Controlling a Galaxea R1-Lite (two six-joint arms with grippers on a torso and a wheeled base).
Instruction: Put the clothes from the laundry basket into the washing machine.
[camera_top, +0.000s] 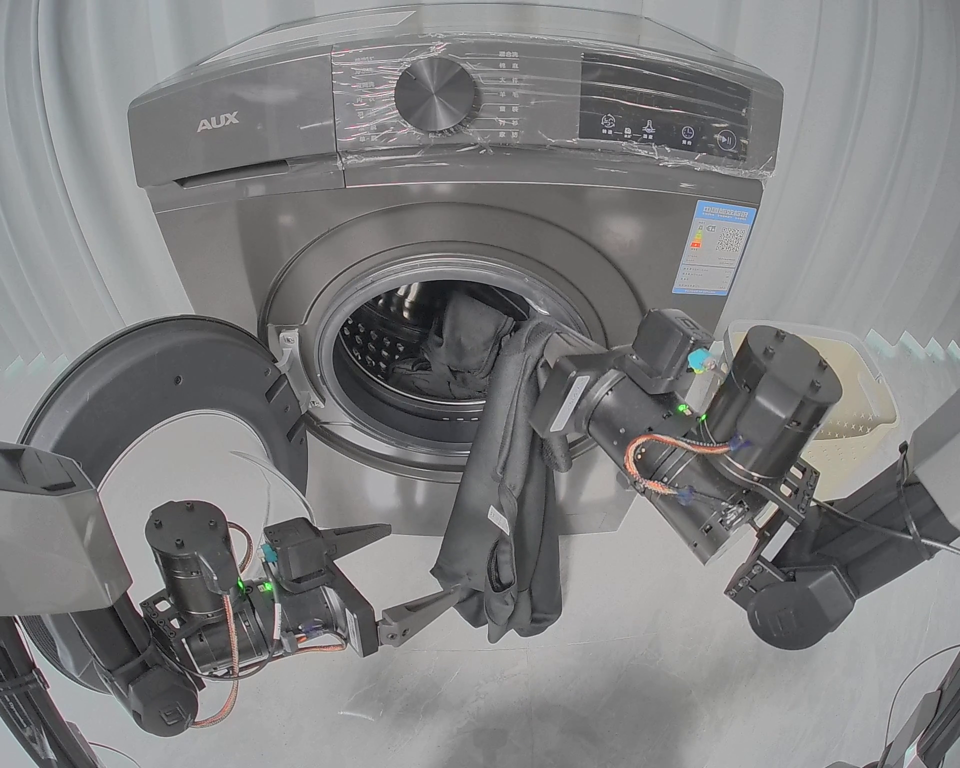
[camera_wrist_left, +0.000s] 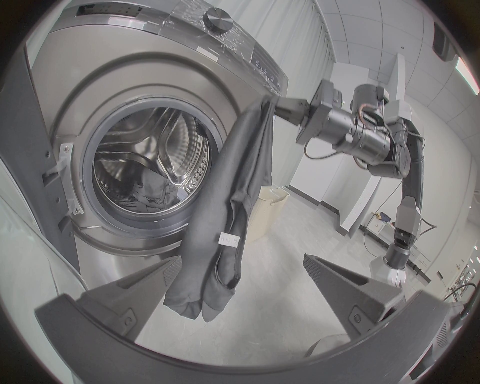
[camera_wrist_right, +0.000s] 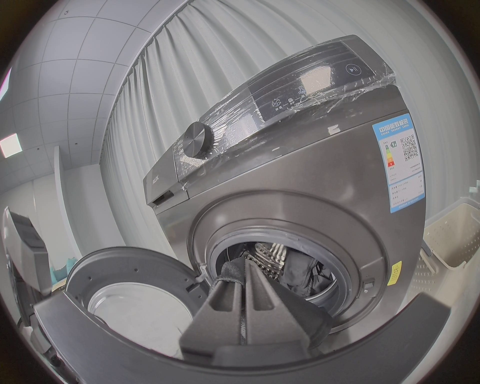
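1. While the right end effector grips the dark garment at the washing machine mouth, most of the cloth hangs outside.
2. The left end effector, jaws apart, should lift that tail inside.

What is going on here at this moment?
The right tool is shut on a dark garment at the open mouth of the washing machine; most of the cloth hangs outside, down the front. The left tool is open, low beside the hanging end. Other dark clothes lie in the drum. The laundry basket stands beside the machine.
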